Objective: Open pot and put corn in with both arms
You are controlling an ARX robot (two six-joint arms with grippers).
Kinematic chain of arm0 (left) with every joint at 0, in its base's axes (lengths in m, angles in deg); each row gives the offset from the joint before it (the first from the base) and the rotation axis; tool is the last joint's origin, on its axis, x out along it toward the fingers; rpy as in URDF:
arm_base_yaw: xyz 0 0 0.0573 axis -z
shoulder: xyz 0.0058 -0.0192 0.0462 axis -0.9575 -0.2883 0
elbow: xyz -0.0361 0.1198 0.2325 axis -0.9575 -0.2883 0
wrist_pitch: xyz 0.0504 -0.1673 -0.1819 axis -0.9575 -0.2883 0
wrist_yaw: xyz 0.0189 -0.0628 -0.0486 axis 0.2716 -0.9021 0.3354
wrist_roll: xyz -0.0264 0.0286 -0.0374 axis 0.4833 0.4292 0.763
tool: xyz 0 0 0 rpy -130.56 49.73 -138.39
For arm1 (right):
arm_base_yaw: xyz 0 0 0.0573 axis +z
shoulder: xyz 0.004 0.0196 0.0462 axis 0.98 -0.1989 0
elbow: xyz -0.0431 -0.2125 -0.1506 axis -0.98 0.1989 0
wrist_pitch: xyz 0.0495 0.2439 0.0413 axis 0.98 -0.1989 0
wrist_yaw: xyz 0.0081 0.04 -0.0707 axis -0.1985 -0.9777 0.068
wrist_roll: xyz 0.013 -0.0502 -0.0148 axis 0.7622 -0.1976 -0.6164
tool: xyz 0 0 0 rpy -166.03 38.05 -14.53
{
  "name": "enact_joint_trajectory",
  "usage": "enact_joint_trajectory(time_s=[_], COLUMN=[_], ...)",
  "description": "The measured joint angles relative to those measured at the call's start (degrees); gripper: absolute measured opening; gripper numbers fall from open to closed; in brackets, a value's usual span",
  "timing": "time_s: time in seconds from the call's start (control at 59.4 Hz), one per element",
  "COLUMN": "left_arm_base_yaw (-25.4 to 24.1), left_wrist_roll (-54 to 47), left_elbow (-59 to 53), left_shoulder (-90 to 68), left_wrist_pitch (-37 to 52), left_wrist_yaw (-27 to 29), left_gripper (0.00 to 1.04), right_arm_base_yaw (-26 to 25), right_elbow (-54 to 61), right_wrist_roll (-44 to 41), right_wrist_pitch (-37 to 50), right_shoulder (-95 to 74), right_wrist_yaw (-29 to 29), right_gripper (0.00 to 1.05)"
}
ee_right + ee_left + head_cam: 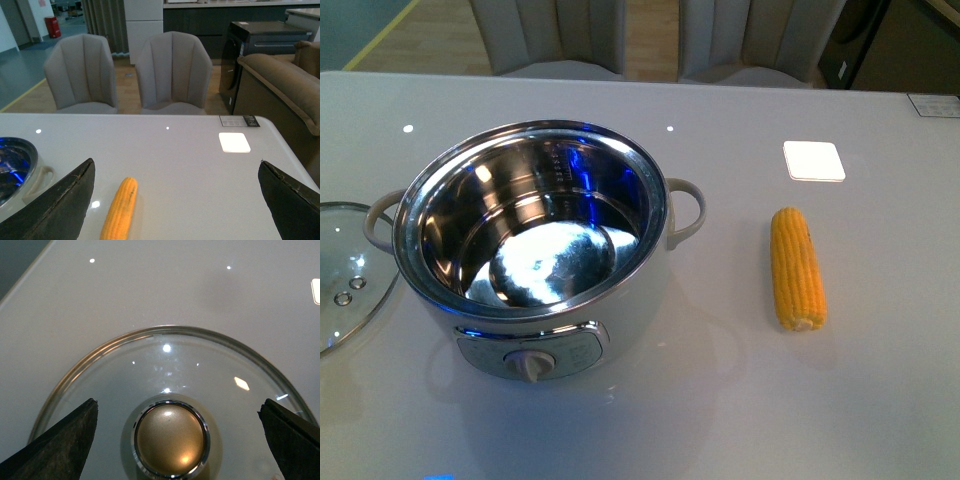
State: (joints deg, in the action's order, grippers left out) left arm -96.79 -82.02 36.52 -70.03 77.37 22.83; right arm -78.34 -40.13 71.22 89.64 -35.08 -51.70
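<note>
Now, with the pot (pixel 635 295) uncovered, the wide-open right gripper (pixel 176 162) should straddle the corn (pixel 120 210) squarely at mid-cob, while the left gripper (pixel 178 401) gapes above the glass lid (pixel 200 370).

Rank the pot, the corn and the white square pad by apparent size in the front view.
1. pot, clearly largest.
2. corn, longer than the pad.
3. white square pad, smallest, though it lies farther back, which shrinks it somewhat.

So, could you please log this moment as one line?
pot: open, empty | lid: on table beside pot | left gripper: open over lid knob | corn: on table | right gripper: open
</note>
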Motion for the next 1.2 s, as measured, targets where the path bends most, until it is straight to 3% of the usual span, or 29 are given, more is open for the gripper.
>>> enact_joint_trajectory(time_s=[0.404, 0.691, 0.926, 0.994, 1.095, 1.196], left_arm_base_yaw=[-0.5, 3.7, 4.0, 4.4, 7.0, 9.6], left_wrist_roll=[4.3, 8.1, 9.9, 9.9, 10.1, 10.1], left_elbow=[-11.0, -17.0, -17.6, -19.5, -25.1, -28.7], left_shoulder=[23.3, 37.6, 40.1, 38.1, 38.5, 44.6], left_wrist_pitch=[-6.2, -11.6, -12.1, -4.3, 8.5, 9.9], left_wrist_yaw=[-2.4, -2.4, -2.4, -4.3, -2.6, -0.6], left_gripper=[0.98, 0.98, 0.98, 0.88, 0.69, 0.51], right_arm_base_yaw=[0.0, 0.0, 0.0, 0.0, 0.0, 0.0], right_elbow=[0.0, 0.0, 0.0, 0.0, 0.0, 0.0], right_wrist_roll=[0.0, 0.0, 0.0, 0.0, 0.0, 0.0], right_wrist_pitch=[0.0, 0.0, 0.0, 0.0, 0.0, 0.0], right_shoulder=[0.0, 0.0, 0.0, 0.0, 0.0, 0.0], right_wrist_yaw=[0.0, 0.0, 0.0, 0.0, 0.0, 0.0], right_gripper=[0.96, 0.96, 0.96, 0.96, 0.96, 0.96])
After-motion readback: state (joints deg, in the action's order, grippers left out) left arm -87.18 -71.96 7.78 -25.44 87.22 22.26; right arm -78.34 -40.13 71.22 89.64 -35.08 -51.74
